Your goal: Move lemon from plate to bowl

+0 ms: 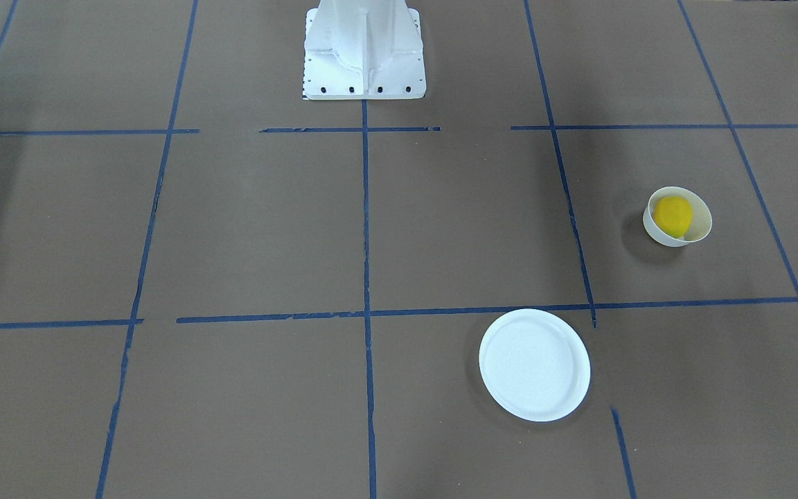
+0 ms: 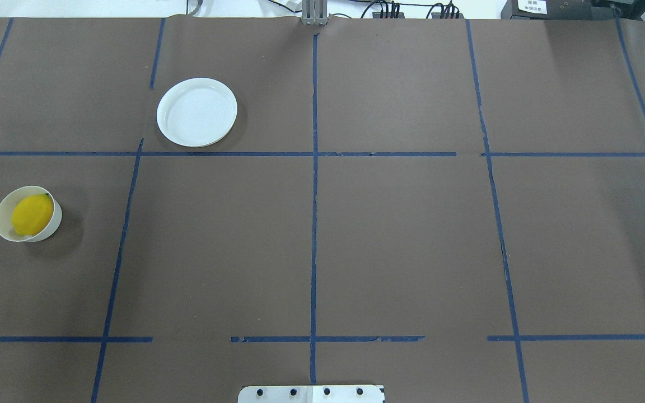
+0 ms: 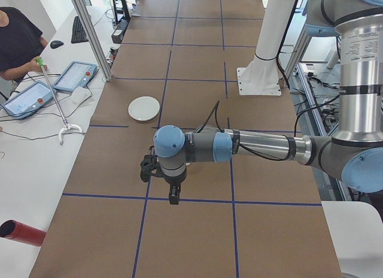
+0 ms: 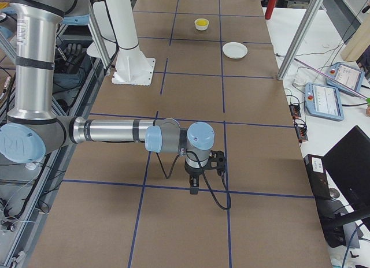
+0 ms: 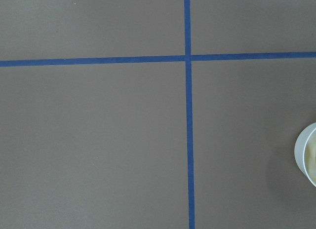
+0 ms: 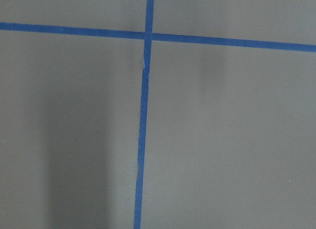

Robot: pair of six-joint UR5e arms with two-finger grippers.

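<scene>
Lemon: lies inside the bowl.
Plate: well apart from the bowl.
My left gripper: above the table; open or closed, I cannot tell.
My right gripper: also cannot tell.

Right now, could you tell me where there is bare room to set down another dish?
The robot's right half, past the centre tape line, is bare paper, as is the stretch between the plate and the robot's base. Only its left side is taken: the bowl holds the lemon there. The plate itself is empty.
</scene>
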